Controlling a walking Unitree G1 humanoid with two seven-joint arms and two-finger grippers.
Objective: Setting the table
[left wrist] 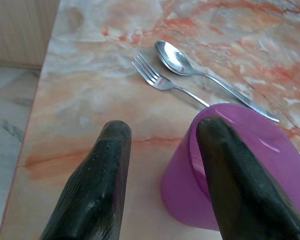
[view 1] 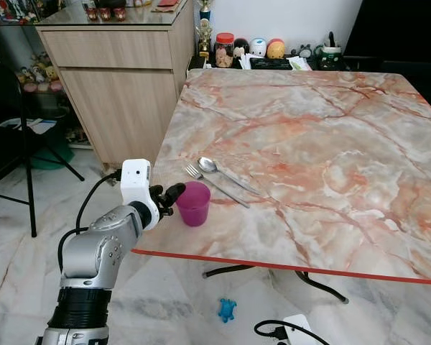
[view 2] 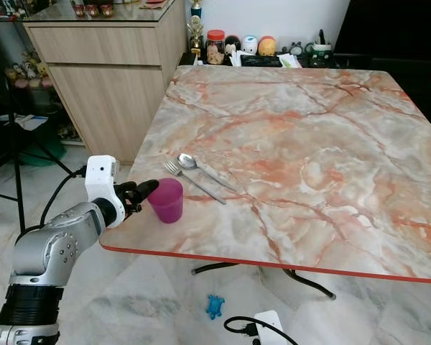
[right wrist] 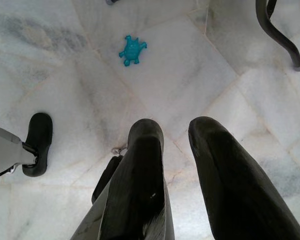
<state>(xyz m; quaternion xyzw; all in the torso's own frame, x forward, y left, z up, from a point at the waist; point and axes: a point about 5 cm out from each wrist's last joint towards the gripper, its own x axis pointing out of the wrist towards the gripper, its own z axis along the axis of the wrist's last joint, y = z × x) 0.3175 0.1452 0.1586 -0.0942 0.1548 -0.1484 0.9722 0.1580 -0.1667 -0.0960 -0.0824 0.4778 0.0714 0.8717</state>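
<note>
The left gripper (left wrist: 162, 142) had its fingers spread, one finger (left wrist: 230, 170) against the rim of a purple cup (view 1: 193, 203). The cup stood upright near the marble table's (view 1: 330, 144) front-left edge, just before a fork (view 1: 214, 182) and spoon (view 1: 223, 172). The right gripper (right wrist: 175, 137) hung over the floor, fingers slightly parted.

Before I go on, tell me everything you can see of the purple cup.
The purple cup is a small tumbler of translucent magenta plastic, plain, without a handle. It stands upright, mouth up and looks empty, near the marble table's front left edge. The fork and spoon lie just behind it, apart from it. The left tool is open beside it: one finger lies over its rim, the other is clear of its wall.
</note>
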